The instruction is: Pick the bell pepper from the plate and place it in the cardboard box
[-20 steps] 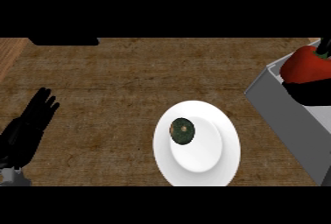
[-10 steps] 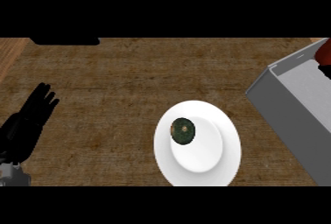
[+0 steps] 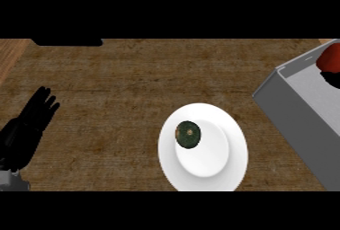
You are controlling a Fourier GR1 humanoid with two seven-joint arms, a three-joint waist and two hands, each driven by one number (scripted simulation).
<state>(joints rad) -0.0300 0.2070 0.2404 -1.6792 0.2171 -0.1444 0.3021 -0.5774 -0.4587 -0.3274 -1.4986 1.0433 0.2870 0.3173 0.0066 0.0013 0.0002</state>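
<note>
Squash sits on the white plate [image 3: 219,175] mid-bench, dark green, stem end up. Left hand [image 3: 26,128] rests at left edge, fingers straight, holding nothing. Right hand, partly visible, holds the red bell pepper by the box. Box [image 3: 302,112] at right. Pepper likely light, smooth, slippery skin; keep hold across its sides.

Brown mottled wood-grain counter top [image 3: 133,90] carries a plain white round plate [image 3: 219,175] with a dark green round squash on it. Grey-walled box [image 3: 305,112] shows a red object [image 3: 330,60] at its top edge. Black left hand [image 3: 26,130] on a grey forearm [image 3: 12,182].
</note>
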